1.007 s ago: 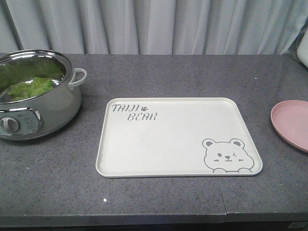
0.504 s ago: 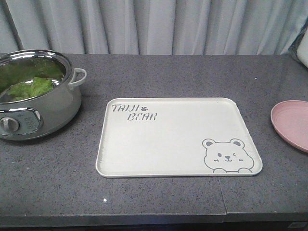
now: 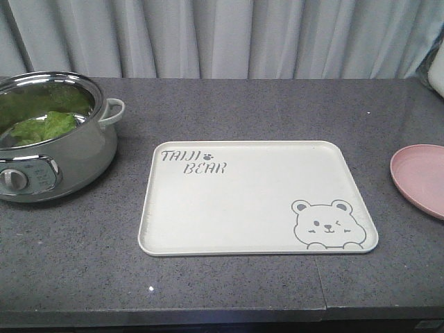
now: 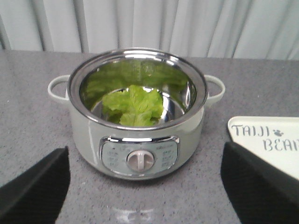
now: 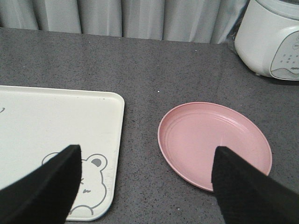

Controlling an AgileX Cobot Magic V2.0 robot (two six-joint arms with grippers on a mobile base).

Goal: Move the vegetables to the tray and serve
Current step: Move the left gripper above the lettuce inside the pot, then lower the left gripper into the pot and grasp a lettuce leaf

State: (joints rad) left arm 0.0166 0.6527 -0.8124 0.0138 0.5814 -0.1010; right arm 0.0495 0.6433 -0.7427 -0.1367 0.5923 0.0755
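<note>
Lettuce leaf [image 4: 134, 105] inside steel pot [image 4: 140, 161]

The front view looks across the counter [image 3: 236, 111] toward the curtain [image 3: 229, 38], angled slightly down: electric pot [image 3: 76, 156] left, tray [image 3: 243, 201] centre, pink plate [image 3: 422, 177] cropped at right. The left wrist view sits close to the pot and shares the tray's lettered corner. The right wrist view looks down on the plate and the tray's bear corner.

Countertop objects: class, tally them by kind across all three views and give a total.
Cooking appliances: 2, the silver-rimmed grey-green electric pot and white rice cooker.
Serving ware: 2, the cream rectangular plastic tray and round pink plate.
Vegetables: 1, the bright green frilly lettuce leaf.
Total: 5.
</note>
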